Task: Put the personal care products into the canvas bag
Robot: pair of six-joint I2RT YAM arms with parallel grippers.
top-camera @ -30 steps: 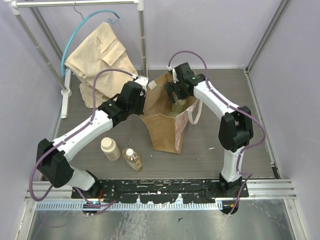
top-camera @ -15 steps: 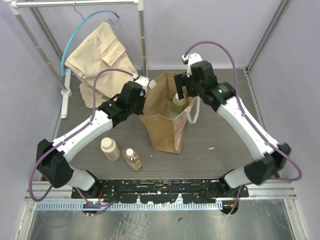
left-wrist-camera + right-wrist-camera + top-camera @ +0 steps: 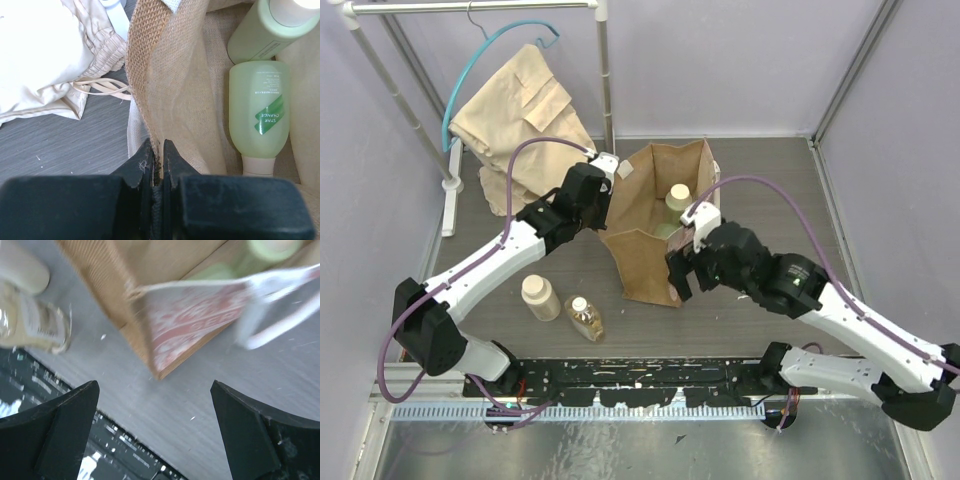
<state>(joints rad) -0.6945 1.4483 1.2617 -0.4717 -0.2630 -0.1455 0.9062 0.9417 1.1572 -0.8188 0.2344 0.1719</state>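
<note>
We log the tan-brown canvas bag (image 3: 655, 240) standing open mid-way across the grey counter (image 3: 770, 190). The left hand (image 3: 158, 150) is pressed together on the bag's woven rim, pinching the fabric. The right hand (image 3: 154, 395) is spread wide and holds nothing, above the counter just beside the bag's near corner.

Inside the bag, a pale green labelled bottle with cream cap (image 3: 259, 112) lies flat, and a green cylindrical bottle (image 3: 262, 32) touches it.

Outside, left of the bag, a squat cream bottle (image 3: 540, 297) and an amber white-capped bottle (image 3: 585, 320) sit just beside each other on the counter.
</note>
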